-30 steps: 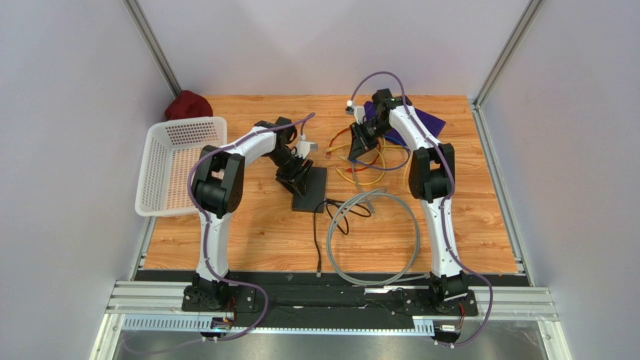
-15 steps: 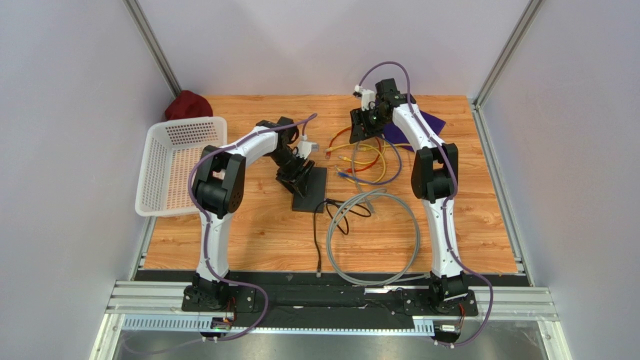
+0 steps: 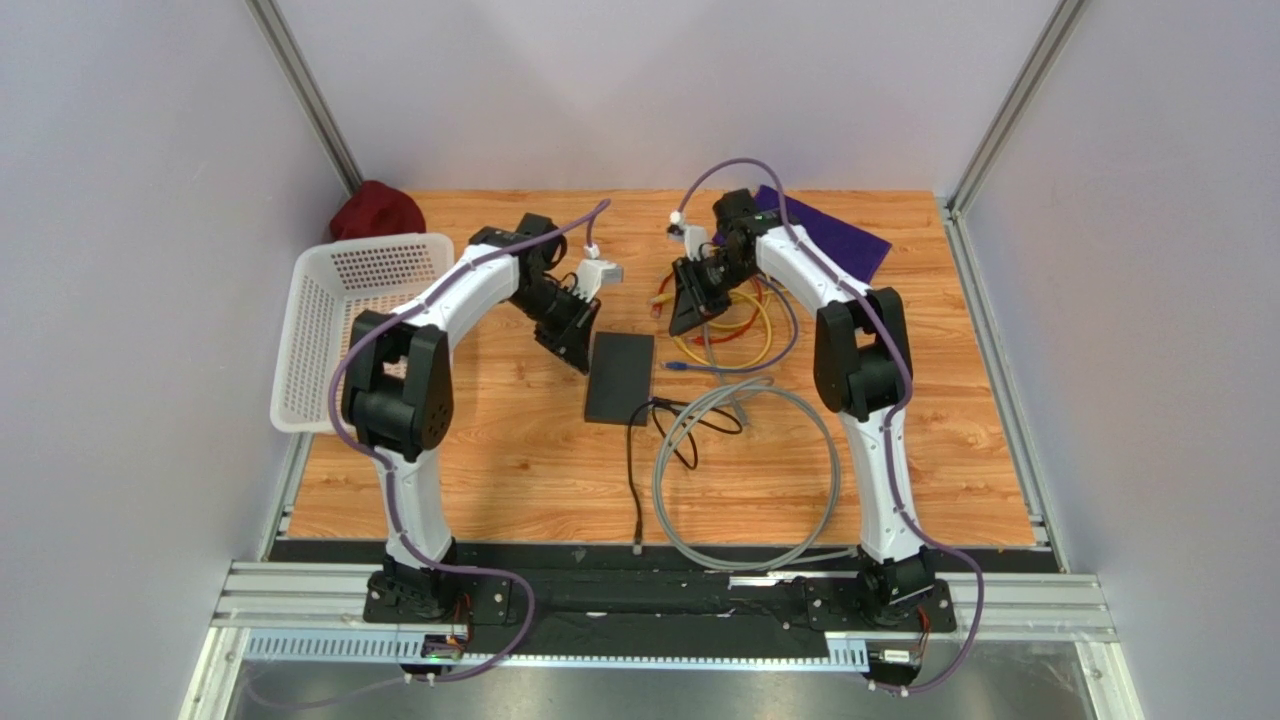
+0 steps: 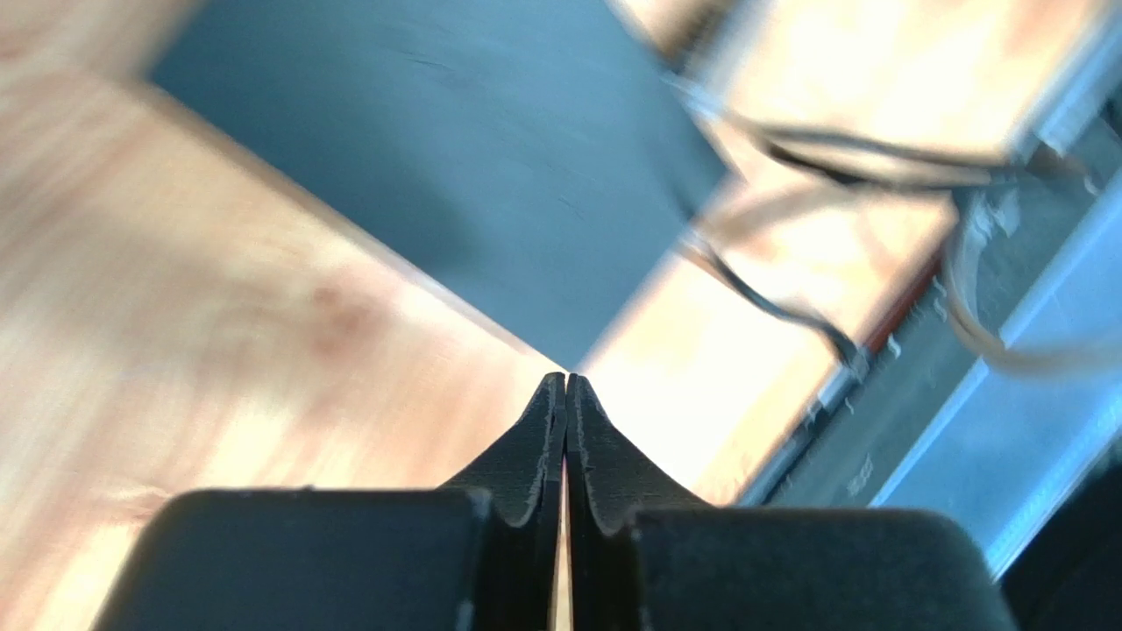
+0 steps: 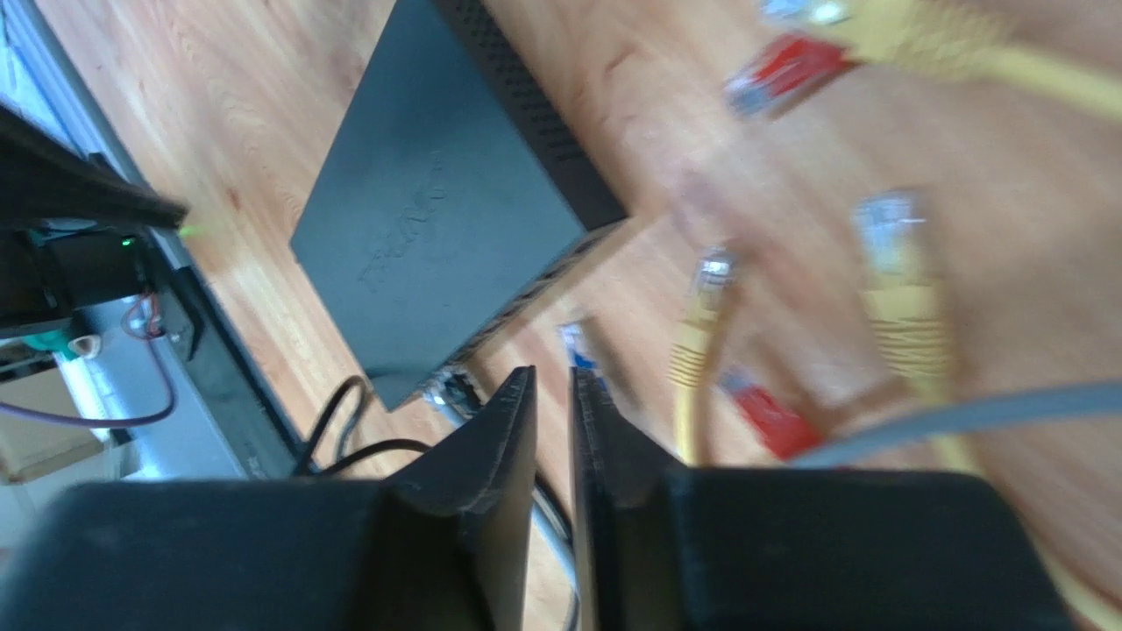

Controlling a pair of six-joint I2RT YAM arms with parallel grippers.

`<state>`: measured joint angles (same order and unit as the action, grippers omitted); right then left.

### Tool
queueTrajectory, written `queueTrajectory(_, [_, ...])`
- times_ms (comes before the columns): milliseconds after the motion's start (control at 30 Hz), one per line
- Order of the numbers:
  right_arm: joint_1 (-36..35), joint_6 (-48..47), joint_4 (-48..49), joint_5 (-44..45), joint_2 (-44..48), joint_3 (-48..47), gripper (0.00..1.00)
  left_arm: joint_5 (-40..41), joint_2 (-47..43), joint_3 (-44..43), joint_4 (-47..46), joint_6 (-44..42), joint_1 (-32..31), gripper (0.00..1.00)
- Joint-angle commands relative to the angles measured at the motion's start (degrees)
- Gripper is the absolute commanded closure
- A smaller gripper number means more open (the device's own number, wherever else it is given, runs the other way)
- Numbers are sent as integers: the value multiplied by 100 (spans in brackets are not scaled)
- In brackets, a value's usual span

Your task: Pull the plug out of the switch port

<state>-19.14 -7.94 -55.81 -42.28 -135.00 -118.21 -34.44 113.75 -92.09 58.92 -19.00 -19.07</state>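
The switch lies flat in the middle of the tabletop, with the plug seemingly still seated in its right edge. Just past its far left corner, the left gripper has come off the switch and closed, empty. Farther right, the right gripper, jaws a slit apart on nothing, has swung back over the loose cables. Nothing pins the switch now, so a pull would likely drag it.

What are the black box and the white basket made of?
Black box: probably plastic or painted metal, matte. Its flat top looks dull, with hardly any shine.
Basket: likely plastic, plain white. Its thin walls are full of small holes.
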Motion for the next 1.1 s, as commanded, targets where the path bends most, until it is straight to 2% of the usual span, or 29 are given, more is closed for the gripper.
queueTrajectory(0, [-231, 109, -123, -184, -140, 0, 86, -1074, -468, 481, 612, -1587, -184, 100])
queueTrajectory(133, [-432, 100, -193, -140, -387, 70, 90, -934, -188, 815, 920, -2168, -448, 100])
queueTrajectory(267, [-538, 91, -184, -79, -527, 44, 92, -732, 190, 746, 815, -2169, -457, 99])
queueTrajectory(467, [-556, 135, -167, 150, -686, -132, 94, -574, 963, 201, 824, -1915, -466, 97])
queueTrajectory(600, [-556, 153, -97, 308, -677, -79, 93, 521, 1061, 104, 262, -1353, -466, 91])
queueTrajectory(633, [-556, 162, -70, 326, -668, -79, 92, 908, 1052, 130, -209, -864, -466, 87])
queueTrajectory(700, [-556, 153, -61, 317, -677, -79, 91, 1561, 947, 87, -677, -474, -431, 85])
queueTrajectory(767, [-556, 153, -79, 300, -668, -70, 89, 1545, 903, -53, -671, -157, -378, 85])
queueTrajectory(867, [-539, 109, -123, 300, -659, -18, 87, 950, 877, -396, -250, -165, -369, 84])
queueTrajectory(1000, [-434, 100, -167, 203, -589, 79, 85, -61, 859, -783, 960, -708, -317, 80])
queueTrajectory(1067, [-381, 91, -184, -25, -606, 97, 81, -291, 780, -810, 1095, -719, -273, 76])
